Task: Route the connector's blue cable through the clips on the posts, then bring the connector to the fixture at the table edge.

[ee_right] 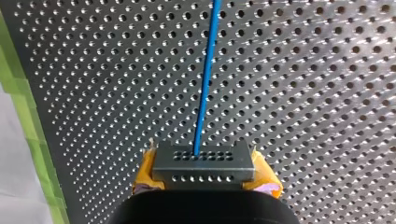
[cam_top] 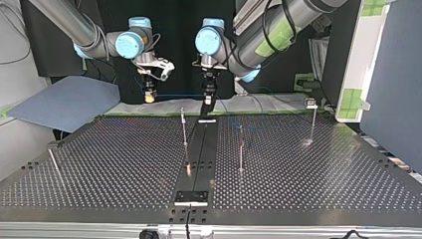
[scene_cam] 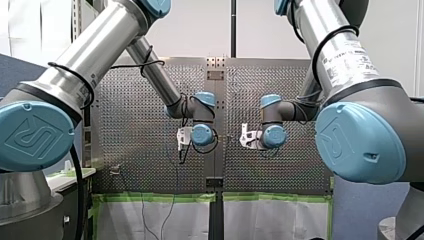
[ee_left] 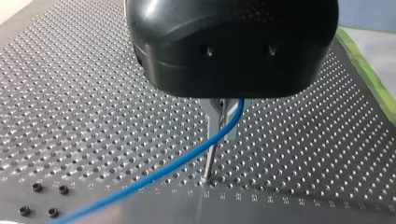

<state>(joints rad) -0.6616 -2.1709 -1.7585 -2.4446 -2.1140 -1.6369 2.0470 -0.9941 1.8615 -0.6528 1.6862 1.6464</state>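
In the right wrist view a grey connector (ee_right: 203,158) with rows of small holes sits between yellow pads (ee_right: 145,171), and my right gripper (ee_right: 205,176) is shut on it. The blue cable (ee_right: 205,79) runs straight out ahead of the connector over the perforated table. In the left wrist view my left gripper (ee_left: 223,122) has metal fingers shut on the blue cable (ee_left: 187,156), which trails away to one side. A thin post (ee_left: 210,163) stands right under those fingers. In the top view my right gripper (cam_top: 149,95) and left gripper (cam_top: 207,101) hang above the far table edge, the cable (cam_top: 179,95) stretched between them.
Thin posts (cam_top: 184,127) (cam_top: 241,149) stand near the table's middle, beside a dark strip (cam_top: 199,149) ending in a black plate (cam_top: 191,197) at the top view's near edge. A post with a clip (cam_top: 312,107) stands at its far right, another post (cam_top: 53,160) at its left. Green tape (ee_right: 28,121) lines the edge.
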